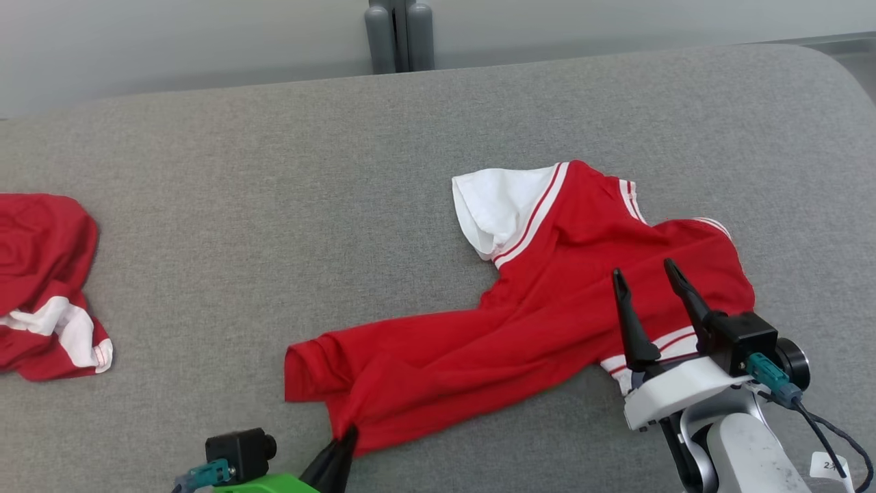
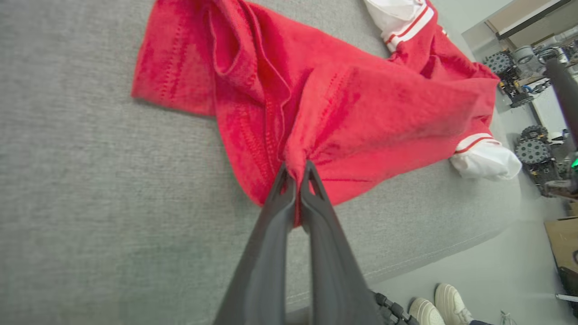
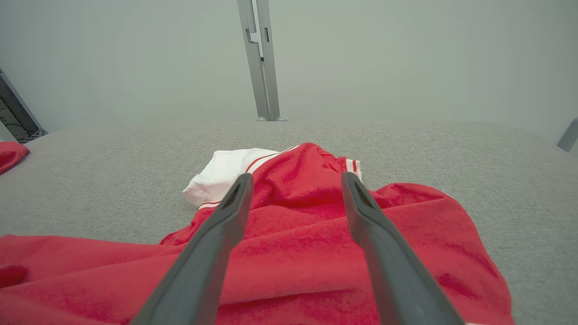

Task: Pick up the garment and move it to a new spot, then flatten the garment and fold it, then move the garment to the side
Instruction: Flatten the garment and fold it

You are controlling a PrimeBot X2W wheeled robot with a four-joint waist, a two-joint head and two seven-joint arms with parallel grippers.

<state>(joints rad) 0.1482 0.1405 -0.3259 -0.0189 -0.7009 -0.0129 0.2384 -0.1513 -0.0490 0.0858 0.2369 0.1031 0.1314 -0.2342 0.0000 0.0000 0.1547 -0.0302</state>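
The garment (image 1: 520,322) is a red shirt with white sleeves and red-striped trim, lying rumpled on the grey surface at centre right. My left gripper (image 1: 349,433) is shut on the garment's near hem edge at the bottom of the head view. The left wrist view shows the red cloth (image 2: 325,113) bunched between the closed fingers (image 2: 295,174). My right gripper (image 1: 643,274) is open and hovers above the garment's right part, near a white sleeve cuff. From the right wrist, its two fingers spread over the red fabric (image 3: 293,234), gripper (image 3: 295,178) holding nothing.
A second red and white garment (image 1: 44,287) lies crumpled at the far left of the grey padded surface (image 1: 274,205). A grey post (image 1: 399,34) stands behind the surface. The left wrist view shows the surface's front edge, a person's white shoes (image 2: 440,307) and wheeled machines (image 2: 533,149) on the floor.
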